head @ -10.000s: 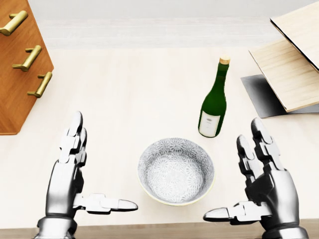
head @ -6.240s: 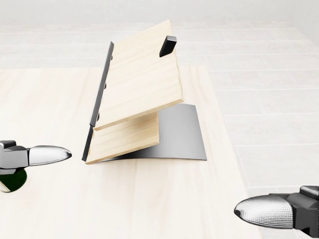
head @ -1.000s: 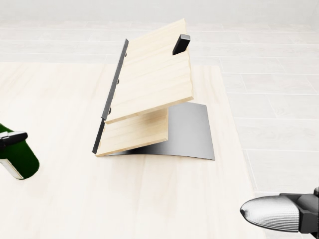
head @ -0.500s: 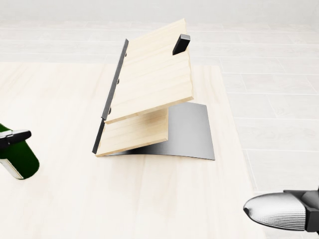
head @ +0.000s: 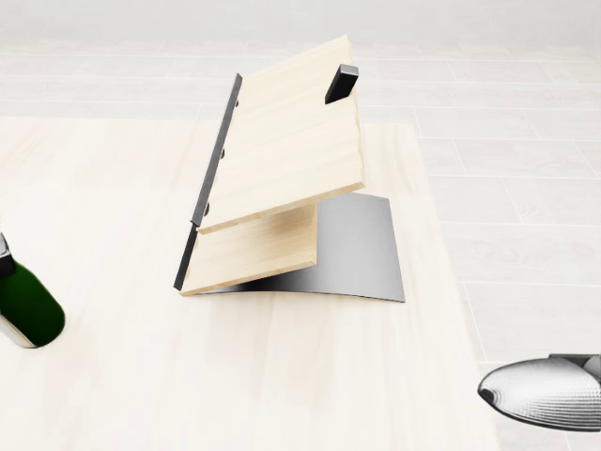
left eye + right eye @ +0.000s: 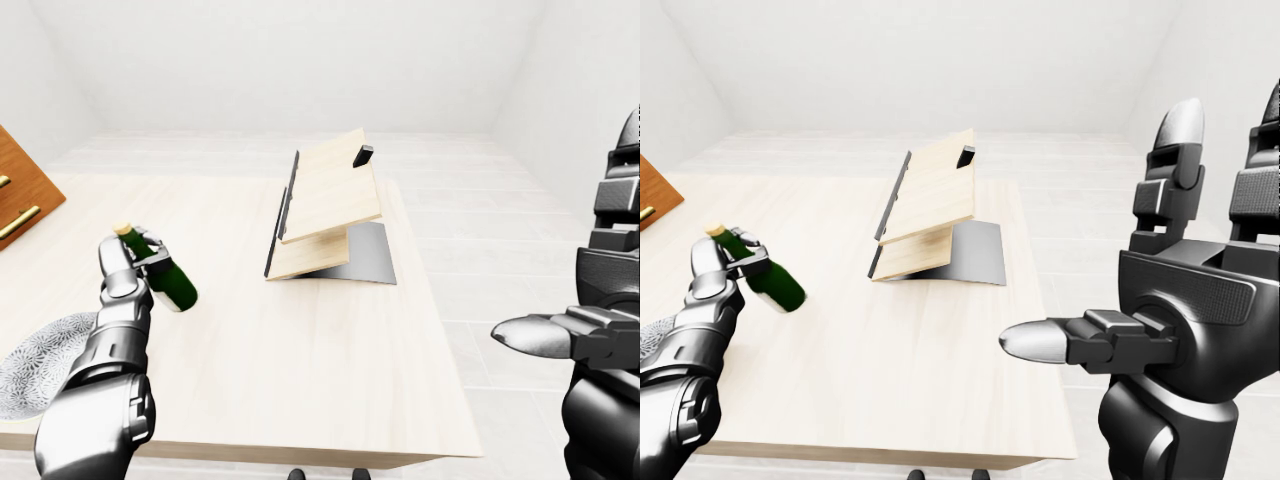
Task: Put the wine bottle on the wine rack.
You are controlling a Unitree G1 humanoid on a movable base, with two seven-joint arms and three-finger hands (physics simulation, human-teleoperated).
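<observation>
**Bottle in hand, still short of the rack**

Bottle first, in the left-eye view: the wine bottle is off the bench, tilted with its cork up and left, and the left hand has its fingers closed round the neck end. The wine rack stands well apart to the right, its slanted boards bare.

In the head view, the bottle's base has slid lower and further off the left edge than half a second ago; the rack has not moved. So the carry has hardly begun.

In the right-eye view, the right hand hangs near the camera, fingers spread wide, holding nothing.
</observation>
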